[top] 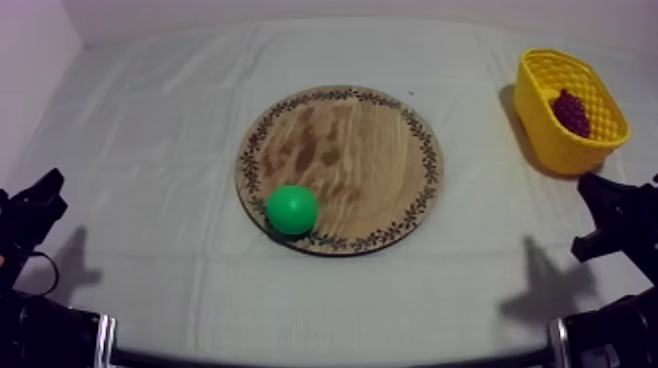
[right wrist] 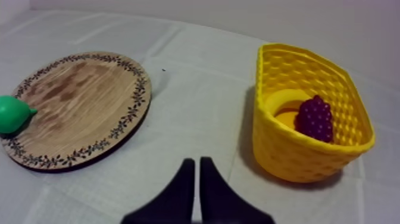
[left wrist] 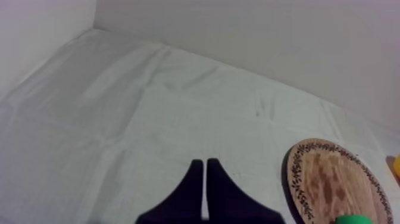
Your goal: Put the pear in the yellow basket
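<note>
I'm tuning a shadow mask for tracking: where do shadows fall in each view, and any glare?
Top view: the yellow basket shades the cloth toward the wooden board; left tool and right tool throw soft shadows onto it. Right wrist view: a dark band lies beside the basket, toward the board. Left wrist view: even light, faint creases. No glare seen.

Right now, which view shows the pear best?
The top view: the pear lies whole on the wooden board, near its rim. The right wrist view cuts part of it off; the left wrist view catches a green sliver.
</note>
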`<action>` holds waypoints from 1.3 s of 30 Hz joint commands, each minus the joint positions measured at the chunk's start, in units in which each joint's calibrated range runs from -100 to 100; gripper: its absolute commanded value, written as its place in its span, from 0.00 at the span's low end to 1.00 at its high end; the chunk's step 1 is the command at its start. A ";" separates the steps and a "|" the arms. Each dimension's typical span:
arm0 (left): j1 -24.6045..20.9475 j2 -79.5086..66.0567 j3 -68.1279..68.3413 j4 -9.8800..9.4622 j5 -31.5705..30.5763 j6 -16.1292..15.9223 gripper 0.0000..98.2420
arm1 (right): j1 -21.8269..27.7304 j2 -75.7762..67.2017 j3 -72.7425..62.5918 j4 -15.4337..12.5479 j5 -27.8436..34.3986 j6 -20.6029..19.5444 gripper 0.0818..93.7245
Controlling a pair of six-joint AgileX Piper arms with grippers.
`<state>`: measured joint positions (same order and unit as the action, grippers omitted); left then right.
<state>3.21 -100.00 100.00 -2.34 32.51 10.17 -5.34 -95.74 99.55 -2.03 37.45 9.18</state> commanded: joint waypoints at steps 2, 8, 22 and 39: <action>0.02 0.00 0.00 0.02 -0.01 0.01 0.00 | 2.68 -0.01 0.01 0.59 0.78 3.33 0.01; 0.02 0.00 0.00 0.02 -0.01 0.01 0.00 | 0.90 -0.01 0.01 0.59 0.78 3.82 0.01; 0.02 0.00 0.00 0.02 -0.01 0.01 0.00 | 2.56 -0.01 0.01 0.59 0.78 3.91 0.01; 0.02 0.00 0.00 0.02 -0.01 0.01 0.00 | 2.58 0.60 -1.46 1.30 -0.83 5.14 0.01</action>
<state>3.21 -100.00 100.00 -2.34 32.51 10.17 -2.71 -95.54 98.58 -0.92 37.06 14.29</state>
